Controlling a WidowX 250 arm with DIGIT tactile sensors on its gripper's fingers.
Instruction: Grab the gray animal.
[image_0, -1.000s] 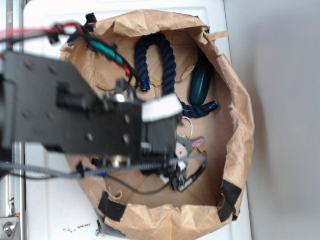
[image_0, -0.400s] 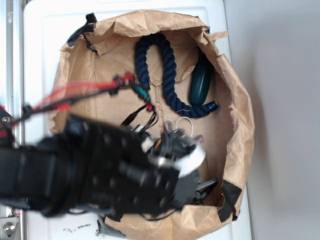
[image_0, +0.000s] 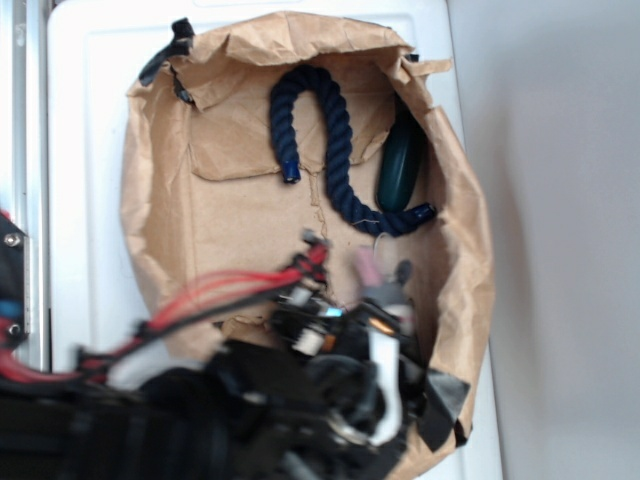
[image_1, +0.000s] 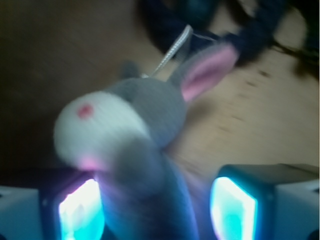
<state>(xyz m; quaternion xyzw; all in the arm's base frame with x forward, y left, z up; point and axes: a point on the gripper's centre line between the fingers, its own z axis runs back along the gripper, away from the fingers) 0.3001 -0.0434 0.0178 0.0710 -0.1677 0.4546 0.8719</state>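
The gray animal (image_1: 135, 125) sits between the gripper (image_1: 157, 207) fingers in the wrist view — its body runs down into the gap between the two glowing pads (image_1: 80, 212), while the cream face, one red eye and a pink-lined ear stick up above them. A white loop (image_1: 176, 47) rises from its head. The fingers stand on either side of the body with lit pad surface showing on both sides, so whether they press the plush or merely bracket it cannot be told from these blurred pictures.

In the exterior view the arm (image_0: 200, 420) reaches into the lower part of the paper bag (image_0: 160, 200), whose rolled-down walls form a shallow bin. Only a smeared pink ear and a gray tip of the animal (image_0: 385, 280) show above the gripper (image_0: 375, 335), near the bag's right wall. The blue rope (image_0: 325, 130) lies curled across the upper half of the bag floor, and the dark green oval (image_0: 400, 170) rests against the right wall beside it — both apart from the toy, so neither crowds the grasp.

The body-first hold makes sense: the torso is the narrowest part, the head too wide. My judgement is that the grasp is at or near closing.
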